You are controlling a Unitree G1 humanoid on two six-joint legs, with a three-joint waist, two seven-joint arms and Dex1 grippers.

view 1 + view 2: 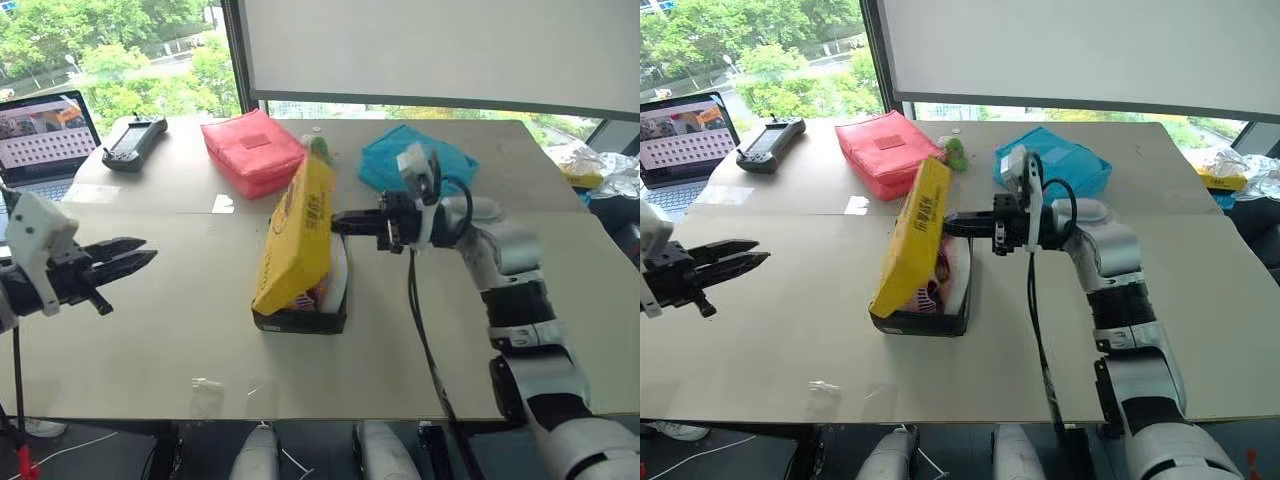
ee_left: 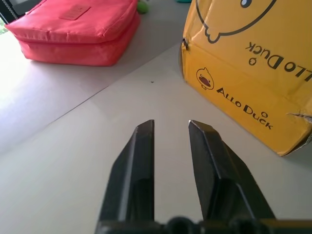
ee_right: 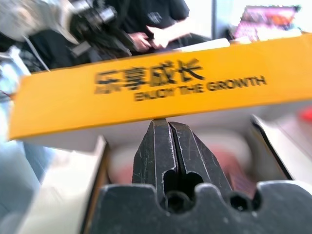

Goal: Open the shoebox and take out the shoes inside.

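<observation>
Lid [image 1: 297,232]: tilted up over the box [image 1: 300,318], propped by shut right jaws [image 1: 340,222] under its edge.
Left jaws [image 1: 135,256]: narrowly parted, empty.
Advice: keep lifting until it tips clear; shoes [image 1: 937,283] seemingly inside.

The shoebox [image 1: 296,240] looks like matt yellow cardboard, printed with dark lettering and creased and torn at one corner. The red pouch [image 1: 251,150] and blue pouch [image 1: 415,160] look like soft cloth, the red one faintly shiny. The surface [image 1: 150,330] is smooth, matt beige with a slight sheen; the left hand [image 2: 170,127] has hard, smooth black fingers [image 2: 141,161].
</observation>
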